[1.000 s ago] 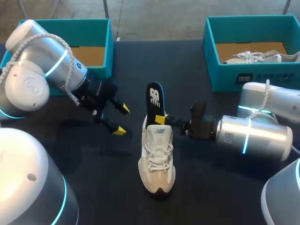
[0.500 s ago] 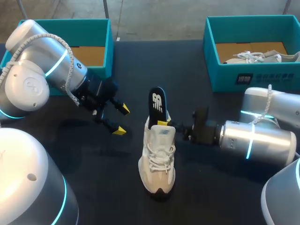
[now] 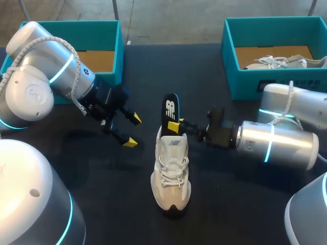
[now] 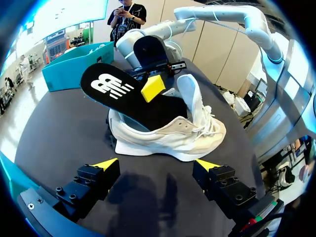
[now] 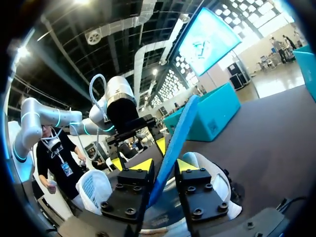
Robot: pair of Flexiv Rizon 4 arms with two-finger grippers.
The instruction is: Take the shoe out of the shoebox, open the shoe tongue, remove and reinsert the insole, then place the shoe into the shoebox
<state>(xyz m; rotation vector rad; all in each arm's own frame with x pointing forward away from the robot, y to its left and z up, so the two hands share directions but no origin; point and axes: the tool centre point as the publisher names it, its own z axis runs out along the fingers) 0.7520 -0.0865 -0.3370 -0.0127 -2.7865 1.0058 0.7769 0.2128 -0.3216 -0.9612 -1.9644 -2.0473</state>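
Insole (image 3: 170, 108) pinched by right claw (image 3: 177, 124), standing out of shoe (image 3: 172, 168), left claw (image 3: 133, 130) spread

The left arm (image 3: 53, 74) enters from 10 o'clock, and the left claw (image 3: 133, 130) is spread wide, aimed toward 4 o'clock. The right arm (image 3: 276, 144) lies level from 3 o'clock, with the right claw (image 3: 177, 125) pinching the insole (image 3: 170, 107).

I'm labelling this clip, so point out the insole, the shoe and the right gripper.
insole (image 3: 170, 108), head view, its black printed end.
shoe (image 3: 171, 171), head view, its laces.
right gripper (image 5: 164, 165), right wrist view, midway between its yellow tips.
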